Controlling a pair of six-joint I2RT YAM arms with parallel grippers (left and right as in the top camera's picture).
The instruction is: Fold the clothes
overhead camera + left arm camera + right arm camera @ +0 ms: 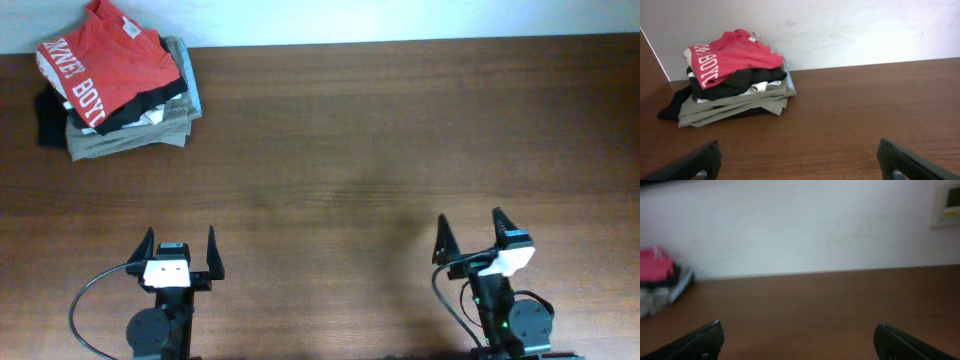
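Note:
The red-orange T-shirt (110, 58) with white lettering lies folded on top of a stack of garments at the table's far left corner. It also shows in the left wrist view (730, 55) and, blurred, at the left edge of the right wrist view (655, 265). My left gripper (180, 248) is open and empty near the front edge, well short of the stack. My right gripper (468, 232) is open and empty at the front right, far from the shirt.
Under the shirt lie a black garment (140, 105) with white print and folded khaki garments (130, 138); a black piece (48, 118) sticks out at the stack's left. A white wall (850, 30) runs behind the brown wooden table (400, 150).

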